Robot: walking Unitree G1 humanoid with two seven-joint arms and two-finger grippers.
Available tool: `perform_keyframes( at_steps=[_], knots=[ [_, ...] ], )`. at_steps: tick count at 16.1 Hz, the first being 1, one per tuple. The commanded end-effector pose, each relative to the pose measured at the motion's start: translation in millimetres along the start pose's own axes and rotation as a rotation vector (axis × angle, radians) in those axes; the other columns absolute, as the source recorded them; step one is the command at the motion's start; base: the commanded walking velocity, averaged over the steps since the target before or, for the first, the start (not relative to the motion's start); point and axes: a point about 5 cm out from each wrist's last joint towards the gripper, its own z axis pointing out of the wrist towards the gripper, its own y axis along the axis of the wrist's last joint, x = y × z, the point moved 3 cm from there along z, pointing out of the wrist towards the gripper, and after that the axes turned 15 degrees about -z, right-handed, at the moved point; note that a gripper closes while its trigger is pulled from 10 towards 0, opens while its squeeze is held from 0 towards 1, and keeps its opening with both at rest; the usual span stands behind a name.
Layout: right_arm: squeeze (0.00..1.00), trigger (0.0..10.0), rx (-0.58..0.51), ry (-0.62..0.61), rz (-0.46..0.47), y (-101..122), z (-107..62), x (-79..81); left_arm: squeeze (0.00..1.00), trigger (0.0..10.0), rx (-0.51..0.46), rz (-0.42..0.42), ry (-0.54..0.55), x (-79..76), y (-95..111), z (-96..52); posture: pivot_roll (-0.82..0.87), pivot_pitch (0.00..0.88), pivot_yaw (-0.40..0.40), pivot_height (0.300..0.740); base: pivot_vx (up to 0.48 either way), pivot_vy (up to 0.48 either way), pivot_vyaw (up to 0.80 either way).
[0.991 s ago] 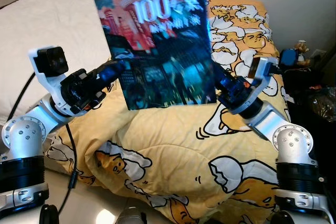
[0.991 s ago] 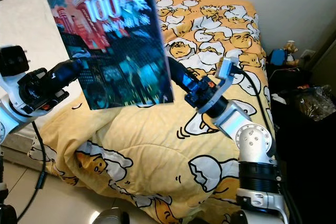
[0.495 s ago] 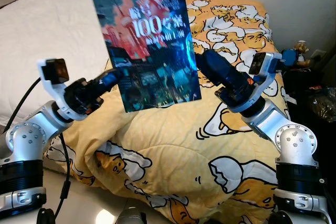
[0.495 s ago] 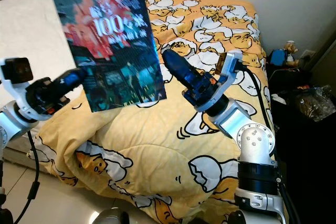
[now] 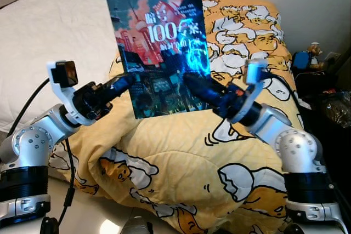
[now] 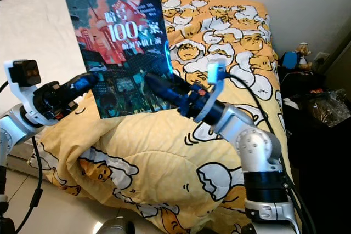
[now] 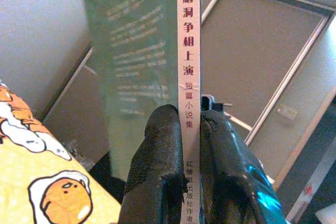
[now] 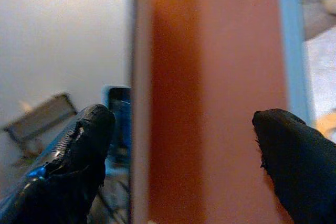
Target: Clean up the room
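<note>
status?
Left gripper shut on book spine, upright over yellow duvet. Right gripper open, straddling book's edge. Nothing in the way.

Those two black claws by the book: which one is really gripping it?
The left claw: its fingers are shut on the spine of the glossy blue-and-red paperback book. The right claw is open, its fingers standing apart on either side of the book's edge.

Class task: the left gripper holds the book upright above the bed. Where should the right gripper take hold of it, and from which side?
Probably the free long edge opposite the spine, approached from the robot's right. The left gripper already pinches the book at its spine, low down. The right gripper, fingers open, straddles the other edge; closing there should steady the upright cover.
</note>
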Motion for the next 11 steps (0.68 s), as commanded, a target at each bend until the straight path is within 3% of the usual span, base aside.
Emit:
perform_keyframes(
  at_steps=[1, 4, 6, 7, 10, 11],
  knots=[
    [0.0, 10.0, 0.025, -0.051, -0.051, 0, -1.8, -7.0, 0.0, 0.0, 0.034, 0.054, -0.053, -12.1, 4, 7.7, 0.06, 0.0, -0.027, 0.74, 0.0, 0.0, 0.0],
    [0.0, 10.0, 0.049, -0.102, -0.117, -1, -1.9, -16.1, 0.0, 0.0, 0.041, 0.052, -0.085, -17.7, 4, 8.1, 0.06, 0.0, -0.028, 0.74, 0.0, 0.0, 0.0],
    [0.0, 10.0, 0.044, -0.05, -0.139, 2, -0.9, -12.3, 0.0, 0.0, 0.037, 0.061, -0.069, -16.2, 5, 8.2, 0.07, 0.0, -0.029, 0.74, 0.0, 0.0, 0.0],
    [0.0, 4.7, 0.039, -0.036, -0.138, 2, -1.0, -10.9, 0.0, 0.0, 0.035, 0.064, -0.06, -15.1, 5, 8.2, 0.07, 0.0, -0.029, 0.74, 0.0, 0.0, 0.0],
    [0.0, 0.0, 0.007, 0.012, -0.119, 6, -2.5, -5.1, 0.0, 0.0, 0.012, 0.088, -0.017, -8.8, 8, 7.9, 0.06, 0.0, -0.031, 0.74, 0.0, 0.0, 0.0],
    [0.0, 0.0, -0.005, 0.024, -0.109, 7, -2.9, -3.5, 0.0, 0.0, 0.01, 0.096, -0.003, -6.9, 8, 7.9, 0.06, 0.0, -0.03, 0.74, 0.0, 0.0, 0.0]
  ],
)
